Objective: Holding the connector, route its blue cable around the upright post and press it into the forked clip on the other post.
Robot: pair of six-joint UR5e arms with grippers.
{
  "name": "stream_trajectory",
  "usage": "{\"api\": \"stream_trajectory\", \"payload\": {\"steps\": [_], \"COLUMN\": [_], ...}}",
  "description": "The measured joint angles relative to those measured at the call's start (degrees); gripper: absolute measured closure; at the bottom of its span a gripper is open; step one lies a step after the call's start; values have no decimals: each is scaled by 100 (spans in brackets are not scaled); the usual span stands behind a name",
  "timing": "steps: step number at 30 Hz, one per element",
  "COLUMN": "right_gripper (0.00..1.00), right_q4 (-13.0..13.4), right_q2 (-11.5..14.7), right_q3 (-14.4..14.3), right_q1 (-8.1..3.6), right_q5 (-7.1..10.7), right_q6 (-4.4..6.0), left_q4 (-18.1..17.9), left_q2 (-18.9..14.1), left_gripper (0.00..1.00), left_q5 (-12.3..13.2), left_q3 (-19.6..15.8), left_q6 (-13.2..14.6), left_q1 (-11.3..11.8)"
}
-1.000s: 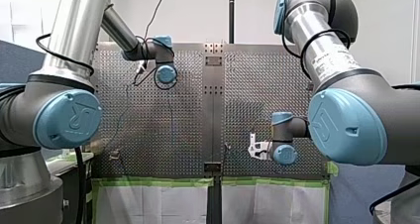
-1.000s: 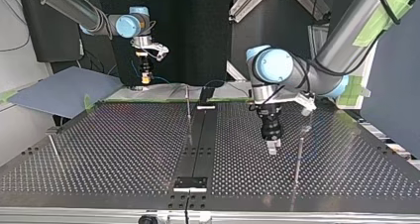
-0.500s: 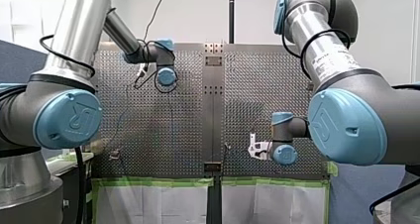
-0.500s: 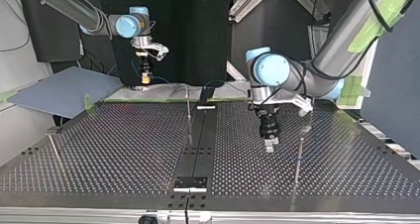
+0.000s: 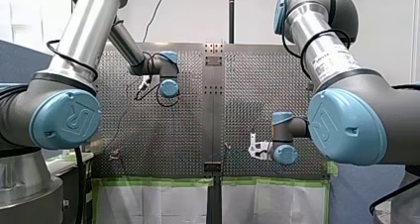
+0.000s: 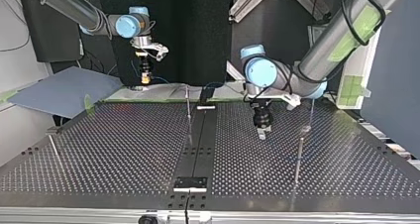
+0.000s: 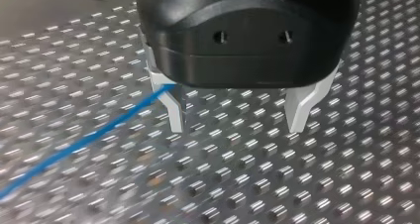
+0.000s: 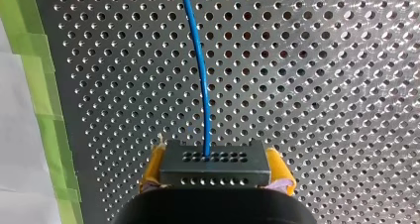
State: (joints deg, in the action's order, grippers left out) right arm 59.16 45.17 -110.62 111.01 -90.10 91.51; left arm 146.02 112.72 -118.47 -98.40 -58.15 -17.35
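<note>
Clamping one dark rectangular connector (image 8: 218, 177) with one blue cable (image 8: 199, 65), my right gripper (image 8: 215, 162) shows that only in its wrist view; my left gripper (image 7: 236, 125) gapes.

- my left arm's blue cap (image 5: 64, 120), the big round one at the lower left of the front view, bears a pale raised logo that reads roughly as "ur", tilted to one side.
- my right arm's blue cap (image 5: 347, 127), the big round one at the lower right of the same view, bears a like mark, too faint to read with certainty.
- the silver tube (image 5: 324, 55) of my right arm, at the upper right, carries a short line of dark lettering, too small to read.
</note>
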Motion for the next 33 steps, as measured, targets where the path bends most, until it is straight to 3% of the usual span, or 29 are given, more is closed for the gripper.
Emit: {"api": "stream_trajectory", "payload": {"steps": [20, 33], "right_gripper": [100, 100], "right_q4": [-12, -12], "right_q2": [2, 5], "right_q3": [0, 4], "right_q1": [3, 12], "right_q5": [0, 0], "right_q6": [-10, -13], "left_q4": [-91, -446], "left_q2": [556, 1156], "left_gripper": [1, 1], "left_q5": [0, 5], "left_q3": [-107, -101], "left_q6": [5, -12], "left_q1": [-70, -49]}}
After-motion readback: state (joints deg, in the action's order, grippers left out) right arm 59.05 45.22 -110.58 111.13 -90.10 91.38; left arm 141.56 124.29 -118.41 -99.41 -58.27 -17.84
